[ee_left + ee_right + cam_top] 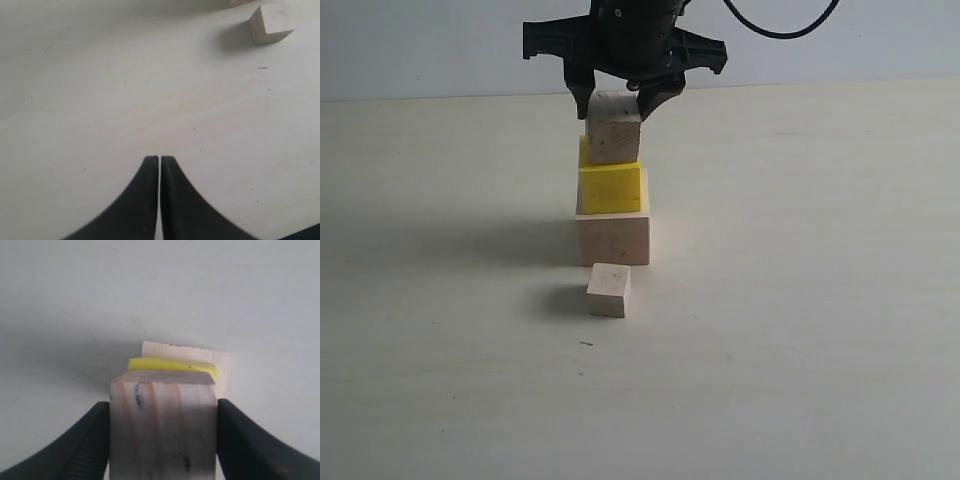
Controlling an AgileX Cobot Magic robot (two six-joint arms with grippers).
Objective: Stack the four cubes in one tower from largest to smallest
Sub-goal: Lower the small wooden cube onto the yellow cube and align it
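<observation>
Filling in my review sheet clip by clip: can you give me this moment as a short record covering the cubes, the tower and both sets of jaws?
tower so far: large cube at the bottom, yellow cube on it, medium cube on top
small cube: alone on the table, apart from the tower, on its camera-facing side
right jaws: closed on the medium cube's sides
left jaws: shut, empty, above the table
left to do: small cube onto the top
</observation>
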